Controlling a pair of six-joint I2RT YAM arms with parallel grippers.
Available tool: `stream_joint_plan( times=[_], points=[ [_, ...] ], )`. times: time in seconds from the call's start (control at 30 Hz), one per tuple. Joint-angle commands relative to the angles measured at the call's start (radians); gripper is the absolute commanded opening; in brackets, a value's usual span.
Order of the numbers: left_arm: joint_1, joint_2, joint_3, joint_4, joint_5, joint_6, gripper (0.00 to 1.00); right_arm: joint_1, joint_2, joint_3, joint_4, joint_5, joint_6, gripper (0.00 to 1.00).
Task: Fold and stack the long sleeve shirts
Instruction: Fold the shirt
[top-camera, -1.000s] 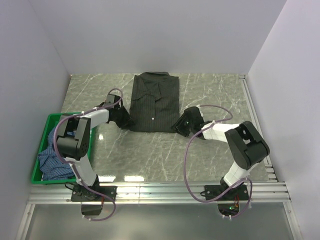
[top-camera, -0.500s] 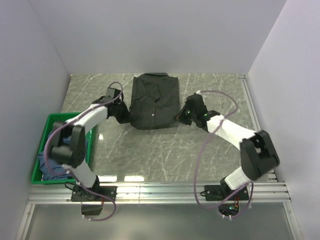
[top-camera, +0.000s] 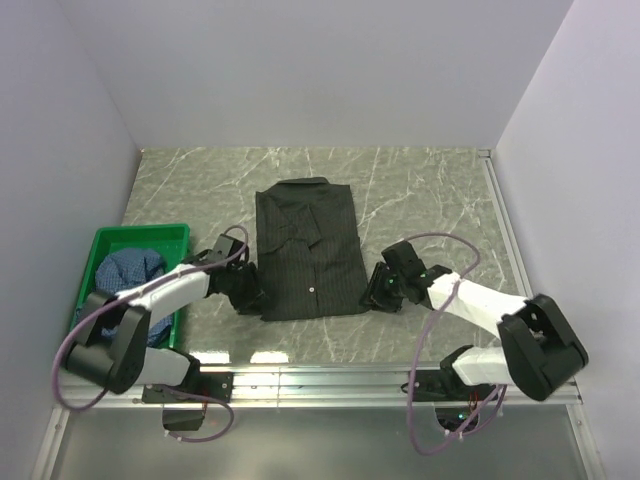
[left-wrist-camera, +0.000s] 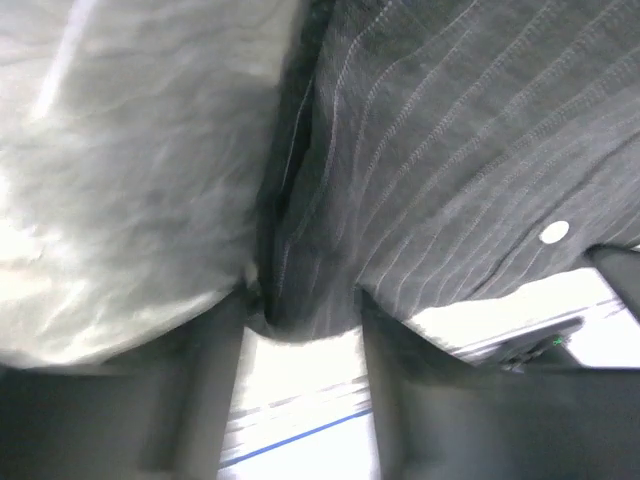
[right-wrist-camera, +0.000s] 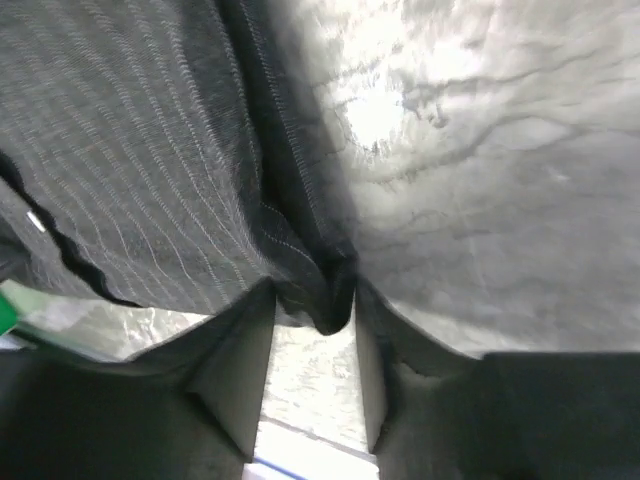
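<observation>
The black pinstriped shirt (top-camera: 305, 250) lies folded flat in the middle of the marble table, collar at the far end. My left gripper (top-camera: 255, 293) is partly open at its near left corner; in the left wrist view the cloth (left-wrist-camera: 420, 150) bunches between my gripper's (left-wrist-camera: 303, 305) fingertips. My right gripper (top-camera: 378, 293) is partly open at the near right corner, where the cloth edge (right-wrist-camera: 150, 180) lies between my gripper's (right-wrist-camera: 312, 300) fingertips. The blue checked shirt (top-camera: 128, 270) lies crumpled in the green crate (top-camera: 140, 232) on the left.
White walls enclose the table on the left, back and right. An aluminium rail (top-camera: 330, 375) runs along the near edge, just behind both grippers. Cables loop from both arms.
Both grippers have moved toward the near edge, and the black shirt has slid with them from the far middle of the table to the near middle.
</observation>
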Motion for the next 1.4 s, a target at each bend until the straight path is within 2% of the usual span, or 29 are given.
stream_joint_plan(
  times=[0.0, 0.07, 0.13, 0.23, 0.3, 0.37, 0.47, 0.57, 0.87, 1.17, 1.37],
  points=[
    [-0.001, -0.121, 0.014, -0.058, -0.083, -0.003, 0.59, 0.033, -0.124, 0.06, -0.09, 0.113, -0.051, 0.53],
    [-0.001, -0.176, 0.086, -0.116, -0.153, 0.02, 0.76, 0.036, -0.158, 0.114, -0.118, 0.135, -0.092, 0.55],
    [-0.001, -0.212, 0.169, -0.168, -0.194, 0.031, 0.78, 0.033, -0.185, 0.18, -0.121, 0.138, -0.141, 0.54],
    [-0.001, -0.212, 0.241, -0.131, -0.182, 0.053, 0.72, 0.035, -0.159, 0.265, -0.038, 0.051, -0.234, 0.46],
    [-0.001, -0.194, 0.249, -0.063, -0.121, 0.048, 0.62, 0.035, -0.081, 0.344, 0.005, -0.024, -0.259, 0.4],
    [-0.002, -0.14, 0.237, 0.058, -0.077, 0.039, 0.56, 0.035, -0.022, 0.373, 0.055, -0.058, -0.264, 0.38],
    [-0.016, -0.034, 0.237, 0.167, -0.011, 0.028, 0.46, 0.036, 0.152, 0.437, 0.146, -0.136, -0.259, 0.38],
    [-0.047, 0.049, 0.232, 0.219, -0.034, 0.034, 0.41, 0.035, 0.283, 0.493, 0.21, -0.199, -0.258, 0.36],
    [-0.084, 0.09, 0.084, 0.324, -0.062, 0.034, 0.44, 0.035, 0.582, 0.674, 0.226, -0.247, -0.33, 0.35],
    [-0.084, 0.135, -0.004, 0.353, -0.08, 0.034, 0.44, 0.024, 0.754, 0.8, 0.241, -0.17, -0.309, 0.34],
    [-0.084, 0.113, -0.038, 0.356, -0.094, 0.031, 0.44, -0.019, 0.812, 0.847, 0.255, -0.095, -0.273, 0.34]
  ],
)
